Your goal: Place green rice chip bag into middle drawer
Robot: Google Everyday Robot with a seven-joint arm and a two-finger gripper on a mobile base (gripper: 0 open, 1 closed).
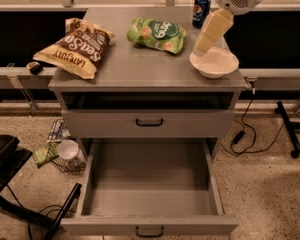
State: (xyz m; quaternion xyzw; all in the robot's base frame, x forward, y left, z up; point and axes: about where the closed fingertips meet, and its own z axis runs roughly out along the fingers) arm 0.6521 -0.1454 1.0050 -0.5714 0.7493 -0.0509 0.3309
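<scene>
The green rice chip bag (157,34) lies flat on the back middle of the cabinet top, logo side up. The middle drawer (150,186) is pulled fully out at the bottom of the cabinet, and its deep grey tray holds nothing. My gripper (200,48) hangs from the upper right, above the cabinet top, just over the left rim of a white bowl. It is to the right of the green bag and a little apart from it. It holds nothing that I can see.
A brown-and-cream chip bag (75,46) lies on the top's left side. A white bowl (216,63) and a blue soda can (201,9) stand on the right. The drawer above (150,123) is closed. A wire basket with litter (60,151) and a black chair base sit on the floor at left; cables lie at right.
</scene>
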